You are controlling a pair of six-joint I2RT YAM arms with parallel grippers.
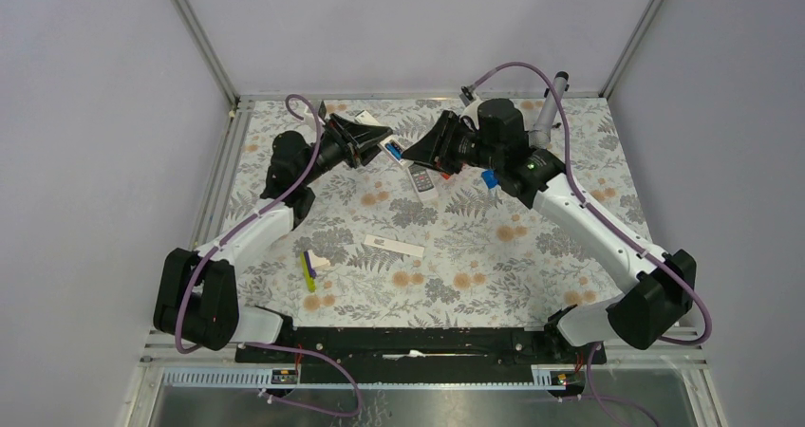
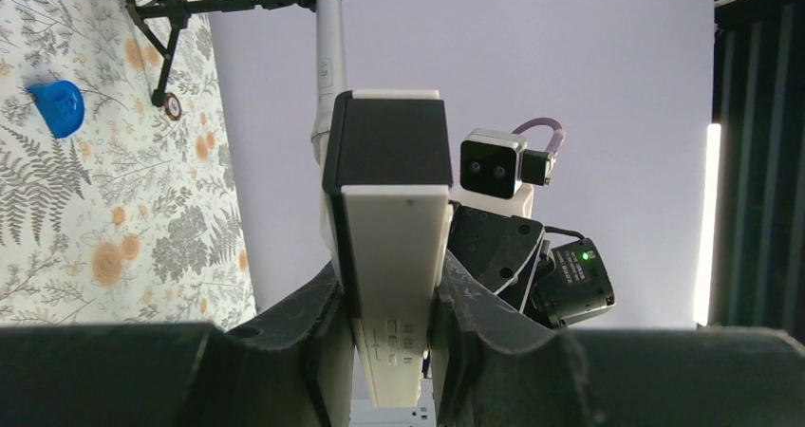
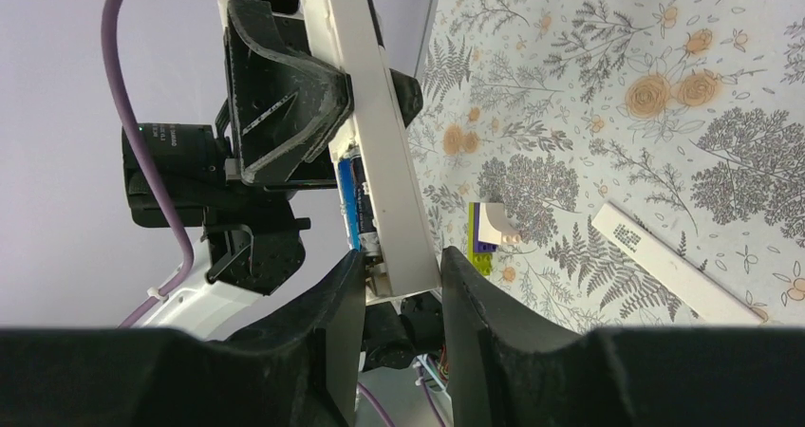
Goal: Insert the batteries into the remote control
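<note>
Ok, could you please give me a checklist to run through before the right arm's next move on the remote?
1. Grip on the remote: ok. The left end effector pinches it on both sides, clear of the table.
2. Blue battery in the bay: ok. It lies along the remote's open side.
3. Blue battery fully seated: cannot tell.
4. Second battery located: cannot tell. None shows clearly.
5. Right end effector lined up: ok. It straddles the remote's near end.
6. Right end effector touching the remote: cannot tell.
</note>
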